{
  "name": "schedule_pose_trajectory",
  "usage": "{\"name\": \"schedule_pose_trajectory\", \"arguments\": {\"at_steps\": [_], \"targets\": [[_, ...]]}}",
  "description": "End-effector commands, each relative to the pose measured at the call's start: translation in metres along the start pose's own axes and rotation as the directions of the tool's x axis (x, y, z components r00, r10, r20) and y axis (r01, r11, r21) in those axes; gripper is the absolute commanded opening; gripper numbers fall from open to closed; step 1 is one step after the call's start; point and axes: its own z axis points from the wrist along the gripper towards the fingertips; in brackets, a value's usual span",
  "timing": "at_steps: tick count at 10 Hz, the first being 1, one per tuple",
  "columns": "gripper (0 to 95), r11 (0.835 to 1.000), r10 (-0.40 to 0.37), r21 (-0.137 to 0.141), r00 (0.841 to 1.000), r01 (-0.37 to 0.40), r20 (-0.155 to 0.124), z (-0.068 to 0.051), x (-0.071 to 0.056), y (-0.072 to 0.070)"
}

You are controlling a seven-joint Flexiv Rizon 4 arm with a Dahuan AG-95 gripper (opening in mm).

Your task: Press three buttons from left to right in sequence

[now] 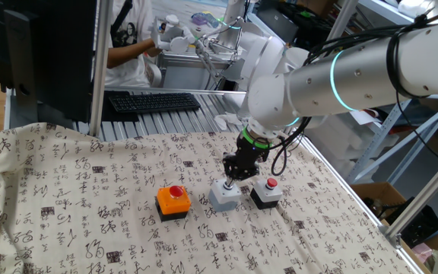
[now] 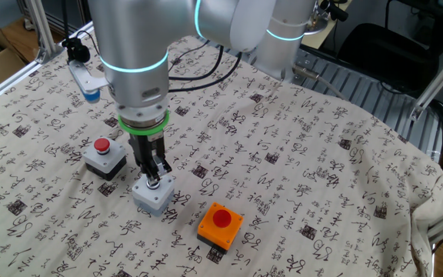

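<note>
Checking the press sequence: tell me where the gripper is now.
The gripper sits shut, pointing down onto the light grey button box, the middle of three, between the orange box and the black box.

Both views are bright and evenly lit, seemingly from overhead. Shadows are soft and short: a faint one lies under the arm (image 2: 137, 69) on the cloth (image 2: 321, 177), and thin dark edges hug the boxes. The arm's white shell shows mild glare (its teal ring glows too). Focus is sharp on the cloth print; the background clutter in one fixed view is slightly softer.
</note>
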Motion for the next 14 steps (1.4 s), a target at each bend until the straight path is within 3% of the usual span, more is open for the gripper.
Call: {"name": "schedule_pose_trajectory", "arguments": {"at_steps": [1, 3, 5, 6, 7, 9, 10, 11, 13, 14], "targets": [[0.0, 1.000, 0.002, -0.001, 1.000, -0.002, -0.005, 0.020, 0.001, -0.001], [0.0, 1.000, 0.001, 0.004, 1.000, -0.001, 0.007, 0.020, 0.001, -0.001], [0.0, 1.000, 0.001, 0.019, 1.000, -0.001, -0.002, 0.025, 0.001, -0.001], [0.0, 1.000, 0.001, 0.013, 1.000, -0.001, 0.009, 0.025, 0.001, -0.001], [0.0, 1.000, -0.002, 0.007, 1.000, 0.001, 0.018, 0.022, 0.001, -0.001], [0.0, 1.000, -0.003, 0.011, 1.000, 0.003, -0.007, 0.009, 0.001, -0.002], [0.0, 1.000, 0.000, 0.000, 1.000, 0.000, -0.022, 0.004, 0.002, -0.002], [0.0, 1.000, 0.006, -0.022, 1.000, -0.006, -0.007, -0.003, 0.003, -0.002], [0.0, 1.000, -0.008, 0.016, 1.000, 0.008, 0.005, -0.012, 0.003, -0.002], [0.0, 1.000, -0.009, 0.014, 1.000, 0.008, 0.007, -0.013, 0.004, -0.002]]}}
